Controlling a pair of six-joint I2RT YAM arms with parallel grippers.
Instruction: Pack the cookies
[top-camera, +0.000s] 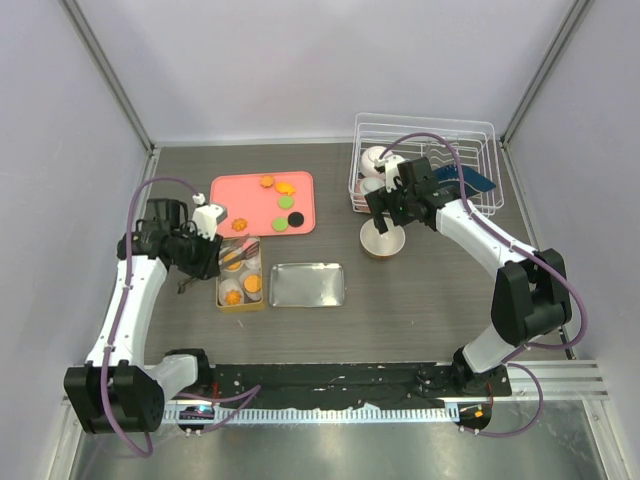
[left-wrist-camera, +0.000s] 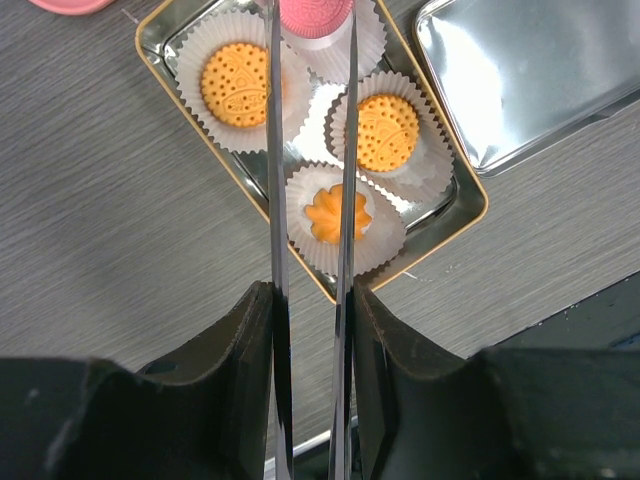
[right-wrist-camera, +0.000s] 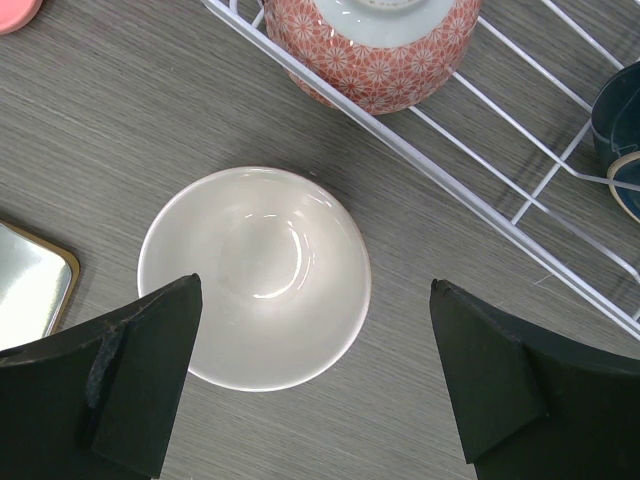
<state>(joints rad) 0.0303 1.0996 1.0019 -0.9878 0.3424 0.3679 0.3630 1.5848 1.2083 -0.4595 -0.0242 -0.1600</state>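
My left gripper (left-wrist-camera: 312, 300) is shut on a pair of metal tongs (left-wrist-camera: 275, 190). The tong tips pinch a pink cookie (left-wrist-camera: 313, 15) over the gold tin (left-wrist-camera: 228, 163). Three orange cookies sit in white paper cups in the tin: two round ones (left-wrist-camera: 238, 85) (left-wrist-camera: 386, 131) and a flower-shaped one (left-wrist-camera: 325, 215). From above, the left gripper (top-camera: 208, 255) is at the tin (top-camera: 219, 292). Orange (top-camera: 267, 181), green (top-camera: 286, 203) and black (top-camera: 296, 218) cookies lie on the pink tray (top-camera: 235, 195). My right gripper (right-wrist-camera: 315, 285) is open above a white bowl (right-wrist-camera: 255, 275).
The tin's silver lid (top-camera: 308, 284) lies just right of the tin. A white wire dish rack (top-camera: 425, 165) at the back right holds a red-patterned bowl (right-wrist-camera: 375, 45) and a dark blue dish (right-wrist-camera: 620, 130). The white bowl (top-camera: 383, 244) stands in front of the rack.
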